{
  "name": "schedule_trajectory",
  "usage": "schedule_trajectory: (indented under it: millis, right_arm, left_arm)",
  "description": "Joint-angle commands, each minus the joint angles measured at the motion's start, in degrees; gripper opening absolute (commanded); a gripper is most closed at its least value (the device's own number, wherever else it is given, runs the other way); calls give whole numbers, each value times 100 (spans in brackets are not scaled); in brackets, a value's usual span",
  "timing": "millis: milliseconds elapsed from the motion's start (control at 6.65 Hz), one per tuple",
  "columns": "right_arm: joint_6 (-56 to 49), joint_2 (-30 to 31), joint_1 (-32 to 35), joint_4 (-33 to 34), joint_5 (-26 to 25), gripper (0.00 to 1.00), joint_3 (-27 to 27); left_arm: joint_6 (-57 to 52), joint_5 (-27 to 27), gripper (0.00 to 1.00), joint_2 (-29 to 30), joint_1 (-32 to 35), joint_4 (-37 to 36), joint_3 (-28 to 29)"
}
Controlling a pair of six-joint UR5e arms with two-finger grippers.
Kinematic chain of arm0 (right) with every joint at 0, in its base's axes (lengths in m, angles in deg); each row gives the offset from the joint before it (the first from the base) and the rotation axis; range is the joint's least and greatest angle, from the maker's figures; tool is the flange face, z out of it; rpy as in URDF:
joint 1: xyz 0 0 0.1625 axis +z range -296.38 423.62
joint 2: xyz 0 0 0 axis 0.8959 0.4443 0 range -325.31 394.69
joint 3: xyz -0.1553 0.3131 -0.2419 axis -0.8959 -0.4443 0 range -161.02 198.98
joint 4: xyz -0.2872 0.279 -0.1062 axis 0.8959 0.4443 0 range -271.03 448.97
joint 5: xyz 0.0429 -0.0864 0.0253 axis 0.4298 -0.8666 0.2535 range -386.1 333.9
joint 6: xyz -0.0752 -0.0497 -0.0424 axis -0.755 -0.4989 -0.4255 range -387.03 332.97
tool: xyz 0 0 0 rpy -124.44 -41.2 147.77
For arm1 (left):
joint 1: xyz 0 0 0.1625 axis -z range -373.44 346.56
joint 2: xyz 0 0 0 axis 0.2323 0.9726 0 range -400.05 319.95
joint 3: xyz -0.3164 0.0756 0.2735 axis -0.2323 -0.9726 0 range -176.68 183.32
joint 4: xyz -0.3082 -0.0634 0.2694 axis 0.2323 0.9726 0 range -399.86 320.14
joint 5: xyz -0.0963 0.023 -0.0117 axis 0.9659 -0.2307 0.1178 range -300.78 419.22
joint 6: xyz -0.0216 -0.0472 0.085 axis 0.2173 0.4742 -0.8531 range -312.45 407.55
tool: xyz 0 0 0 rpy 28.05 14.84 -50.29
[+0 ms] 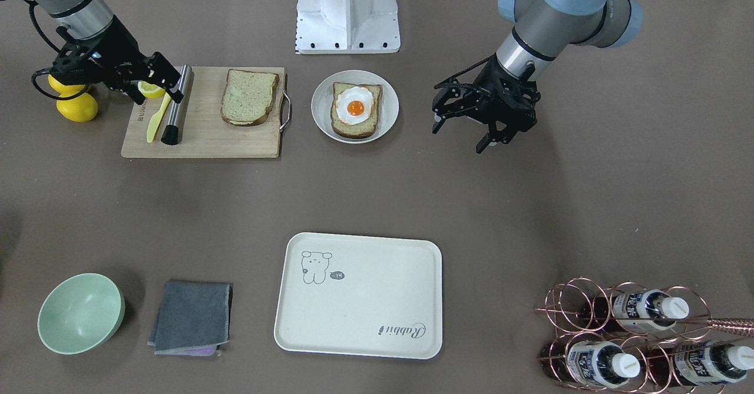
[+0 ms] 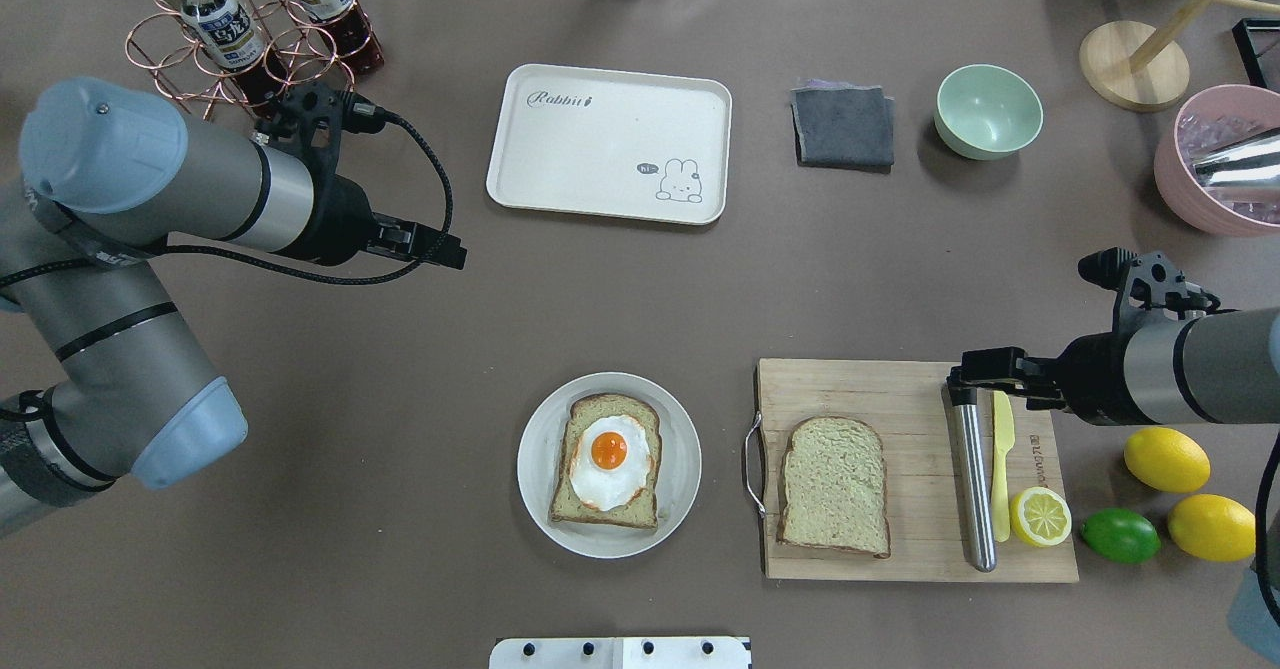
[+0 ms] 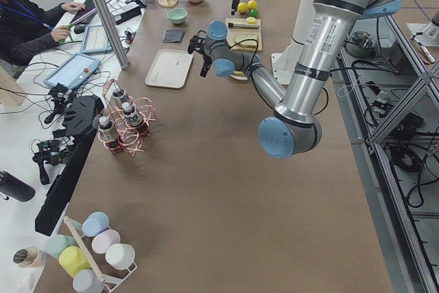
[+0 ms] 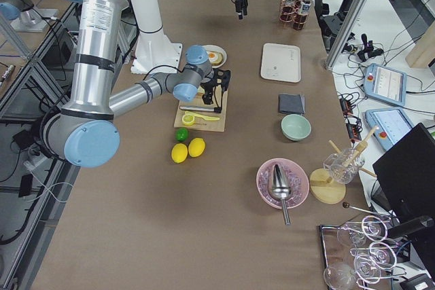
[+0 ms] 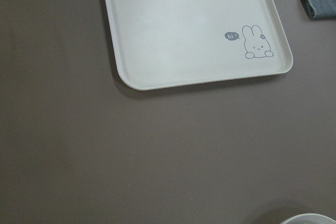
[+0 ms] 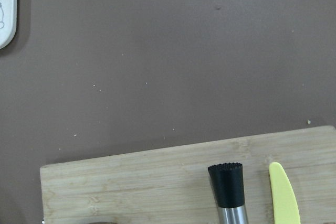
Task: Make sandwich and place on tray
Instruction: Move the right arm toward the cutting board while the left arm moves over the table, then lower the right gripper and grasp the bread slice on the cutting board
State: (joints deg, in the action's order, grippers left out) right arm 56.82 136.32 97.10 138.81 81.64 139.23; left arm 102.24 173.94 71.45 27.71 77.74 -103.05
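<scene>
The left end effector [image 1: 458,139] hangs spread and empty over bare worktop [image 2: 420,339]. Beyond it the tray [image 2: 600,149] lies bare at the far side. Nearer, the egg-topped slice [image 2: 608,459] sits on a white plate [image 2: 530,459]. Just to the right, the plain slice [image 2: 835,484] lies on the wooden board [image 2: 920,549], so stacking looks not yet begun. The right end effector [image 2: 970,374], seemingly spread and empty over the steel-handled brush [image 2: 972,479], must next reach that slice. Neither wrist view shows its own end effector.
</scene>
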Motion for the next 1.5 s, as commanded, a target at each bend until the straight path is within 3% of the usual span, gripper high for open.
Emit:
schedule_trajectory:
  millis: [0,150,301,601,1353]
  right_arm:
    - [351,111,-812,-273,-864,97,-10]
    - [517,85,-1174,-273,-1269,92,-19]
    - [597,-142,-1447,-247,-1595,78,-71]
    - [719,-424,-1704,-211,-1861,64,-333]
    - [738,-460,-1872,-202,-1985,57,-467]
  left_arm:
    - [7,-125,97,3,-89,9,-6]
    - [7,-134,97,-6,-90,0,-6]
    - [-2,-134,97,-6,-90,0,-6]
    - [-2,-134,97,-6,-90,9,3]
    - [-11,-134,97,11,-90,9,3]
